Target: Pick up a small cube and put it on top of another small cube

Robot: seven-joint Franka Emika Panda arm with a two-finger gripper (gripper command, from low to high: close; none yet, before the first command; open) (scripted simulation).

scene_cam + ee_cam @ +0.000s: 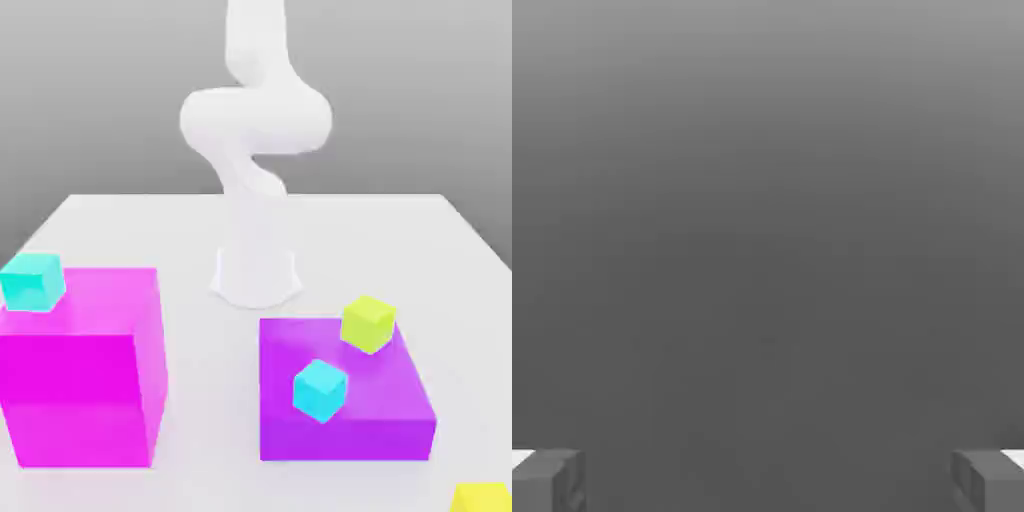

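The small cube [482,497], bright yellow, lies on the white table at the near edge on the exterior view's right, cut off by the frame. The other small cube [32,282], turquoise, rests on the top far corner of the tall magenta block [85,385] on the exterior view's left. In the hand view my gripper [768,480] is open, its two grey fingertips [547,480] far apart with nothing between them and only plain grey background beyond. The white arm [255,120] rises from its base at the table's middle.
A low purple block [390,425] sits right of centre, carrying a lime yellow-green cube [368,323] at its far edge and a sky-cyan cube [320,390] nearer its middle. Bare white table [205,400] separates the magenta and purple blocks.
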